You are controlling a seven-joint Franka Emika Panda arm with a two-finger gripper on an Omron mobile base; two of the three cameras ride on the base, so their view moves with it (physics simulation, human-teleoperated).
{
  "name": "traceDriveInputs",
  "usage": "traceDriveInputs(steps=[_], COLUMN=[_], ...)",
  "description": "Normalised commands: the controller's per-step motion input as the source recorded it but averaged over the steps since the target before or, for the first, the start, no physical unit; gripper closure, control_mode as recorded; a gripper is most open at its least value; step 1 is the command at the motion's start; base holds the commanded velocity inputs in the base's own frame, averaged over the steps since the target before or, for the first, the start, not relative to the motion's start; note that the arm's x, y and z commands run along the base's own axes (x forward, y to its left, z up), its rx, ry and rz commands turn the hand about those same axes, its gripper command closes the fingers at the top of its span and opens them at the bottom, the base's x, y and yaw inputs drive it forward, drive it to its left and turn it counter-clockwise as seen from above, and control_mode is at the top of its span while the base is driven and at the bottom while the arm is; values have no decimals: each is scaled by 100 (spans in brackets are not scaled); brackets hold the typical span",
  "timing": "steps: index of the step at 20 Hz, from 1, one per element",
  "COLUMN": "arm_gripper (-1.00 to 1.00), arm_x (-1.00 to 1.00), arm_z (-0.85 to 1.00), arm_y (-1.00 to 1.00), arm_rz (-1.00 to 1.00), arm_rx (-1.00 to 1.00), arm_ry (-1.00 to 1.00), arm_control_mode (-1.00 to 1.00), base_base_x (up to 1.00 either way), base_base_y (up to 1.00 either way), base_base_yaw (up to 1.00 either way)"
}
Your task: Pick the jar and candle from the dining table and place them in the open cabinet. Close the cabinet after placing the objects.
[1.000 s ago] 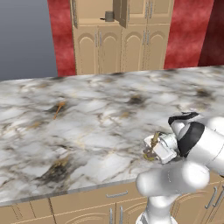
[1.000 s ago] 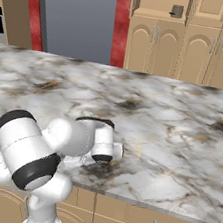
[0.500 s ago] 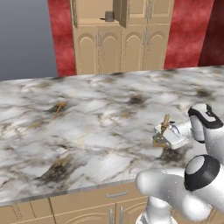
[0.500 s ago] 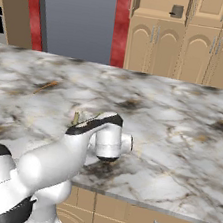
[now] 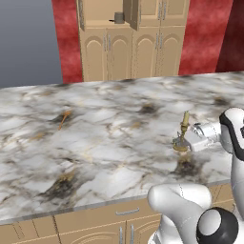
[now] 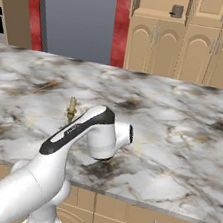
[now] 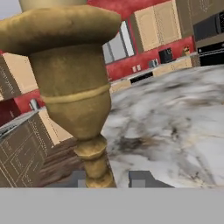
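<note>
You have the two-finger gripper closed round the short cream candle in its brass-gold holder, upright near the front edge of the brown-veined white marble dining table, with bare marble beyond.

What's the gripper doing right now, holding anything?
Gripper: closed on the candle, gripping the stem of its brass holder, with the candle upright above the dining table.
</note>
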Motion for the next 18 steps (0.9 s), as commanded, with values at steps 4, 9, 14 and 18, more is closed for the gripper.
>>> traceDriveInputs(steps=[4, 9, 14, 18], arm_gripper=[100, 100, 100, 100], arm_x=[0, -8, 0, 0], arm_z=[12, 2, 0, 0], arm_y=[10, 0, 0, 0], arm_rz=[-2, -1, 0, 0], arm_rx=[-7, 0, 0, 0], arm_ry=[4, -3, 0, 0], arm_control_mode=[-100, -100, 100, 100], base_base_x=[0, 0, -61, -42], base_base_y=[0, 0, -40, -74], base_base_yaw=[0, 0, -18, -22])
